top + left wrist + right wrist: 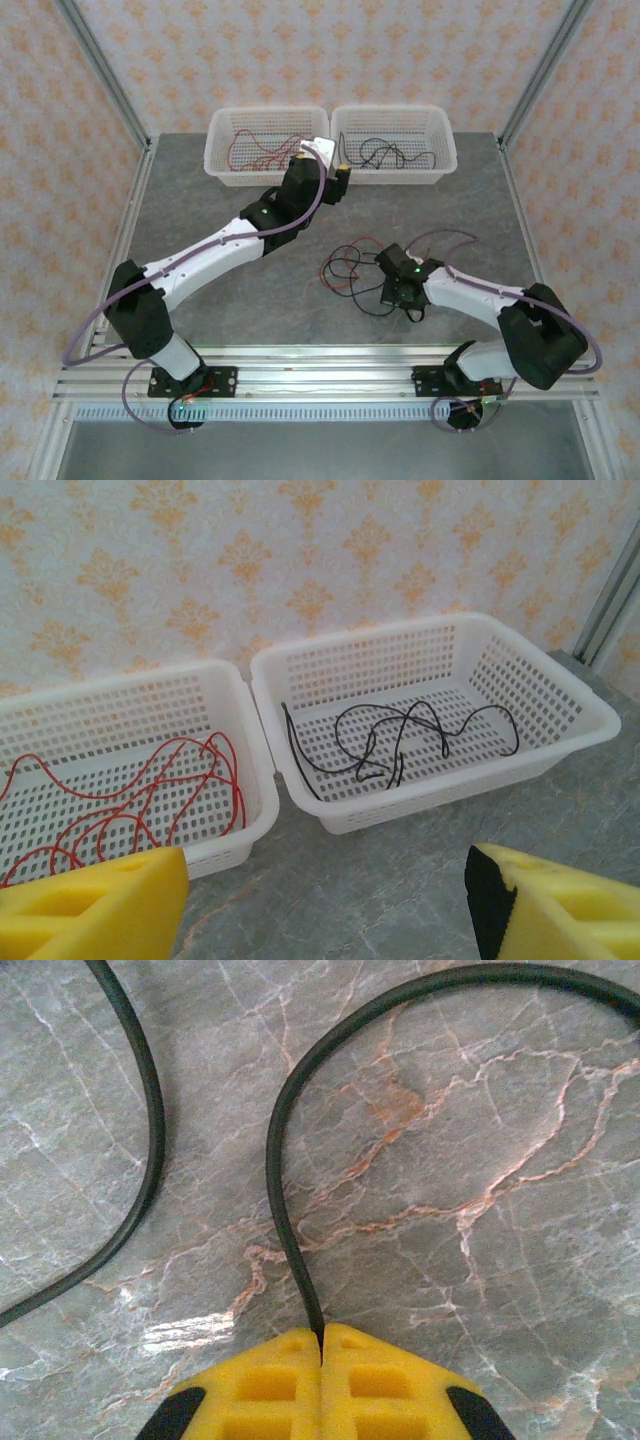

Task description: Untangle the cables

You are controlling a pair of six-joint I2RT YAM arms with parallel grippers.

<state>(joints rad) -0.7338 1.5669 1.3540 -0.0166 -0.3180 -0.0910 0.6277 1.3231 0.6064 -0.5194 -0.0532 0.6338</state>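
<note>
Near side of the right basket, on the tabletop: right end effector clamped on a black cable. Lift slowly, pull clear of the red strands, watch for snags. Left end effector jaws apart, just before the basket.

The desk looked like glossy grey veined marble, the black cable had a smooth matt sheath, the right end effector was matt yellow plastic, and the right-hand lattice basket was smooth white plastic.
</note>
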